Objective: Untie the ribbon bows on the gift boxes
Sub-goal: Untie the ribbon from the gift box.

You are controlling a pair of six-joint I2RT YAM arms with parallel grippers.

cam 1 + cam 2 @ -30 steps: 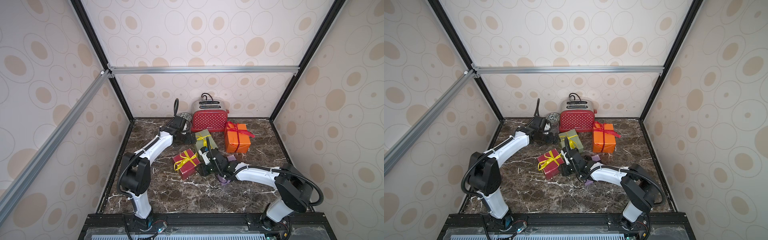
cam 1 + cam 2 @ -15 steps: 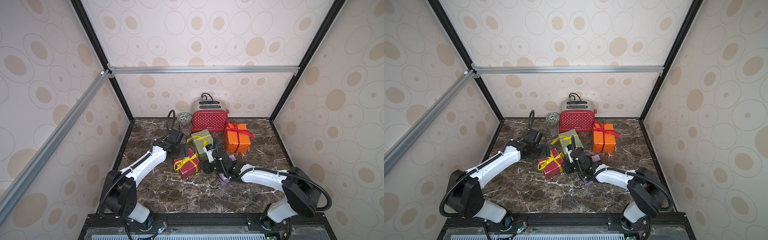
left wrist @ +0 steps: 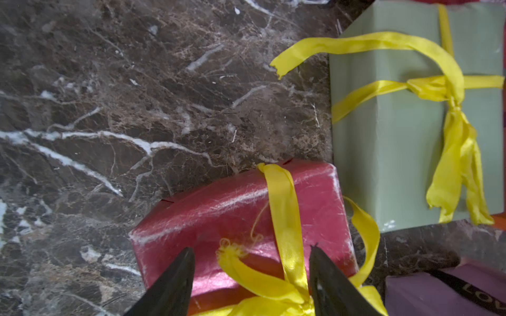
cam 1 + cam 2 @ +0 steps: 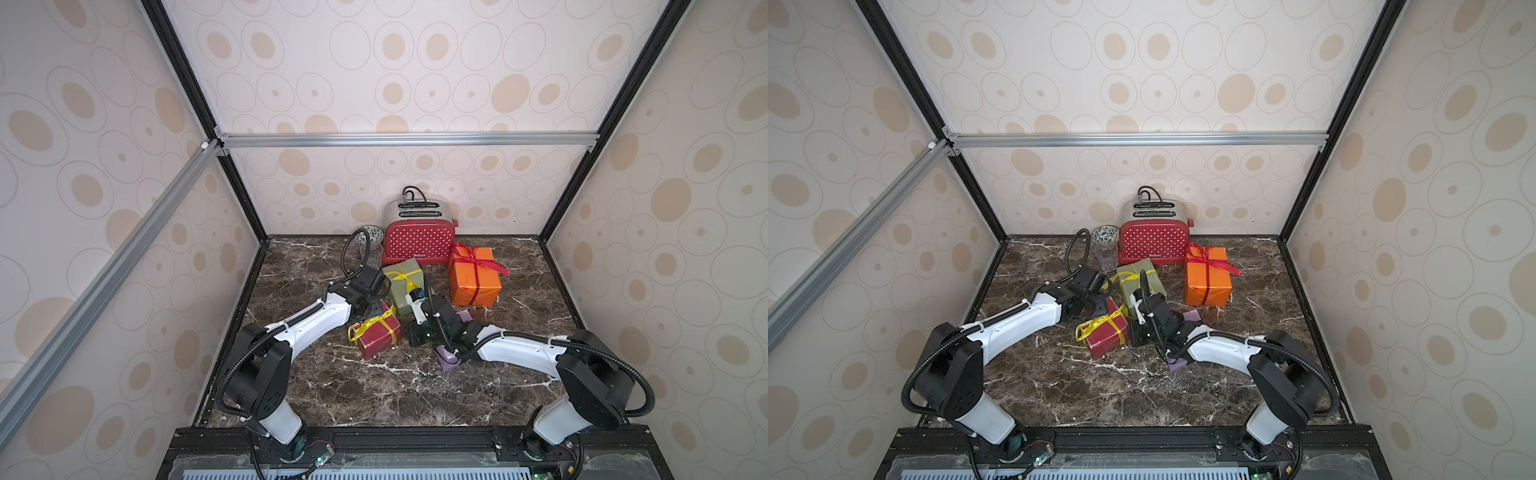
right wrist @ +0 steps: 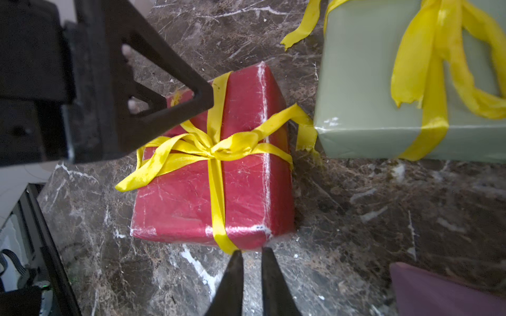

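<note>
**Student:** Which bow is in hand, and where does it lie?

**Instructor:** The yellow bow (image 5: pixel 210 147), tied on top of the dark red box (image 5: pixel 191 197). Its loops and tails are intact. The other parcels are placed from that box: the olive green box (image 3: pixel 397 150) is just beside it, the lilac box (image 3: pixel 427 298) is near one corner, and the orange box (image 4: pixel 473 286) is well apart.

**Student:** How do the grippers stand to it?

**Instructor:** The left gripper (image 3: pixel 251 249) hangs over the box top with its jaws apart. They straddle the lengthwise band (image 3: pixel 284 219) and a frayed tail end (image 3: pixel 232 251), and nothing is gripped. The right gripper (image 5: pixel 250 250) sits at the opposite short end of the dark red box, low over the marble table (image 5: pixel 356 219). Its jaws are drawn almost together, with only a slit between them and nothing visibly held. Whether the tips touch the band where it wraps under the edge cannot be told.

**Student:** Which relation governs the coming move?

**Instructor:** The box's long axis runs from one gripper to the other, and the bow spreads across it, with the tails pointing toward the long sides. The left arm is nearer the knot. Judged from this, closing on the tail and drawing it sideways, away from the knot, should loosen the bow. Catching the band instead would likely drag the box.
</note>
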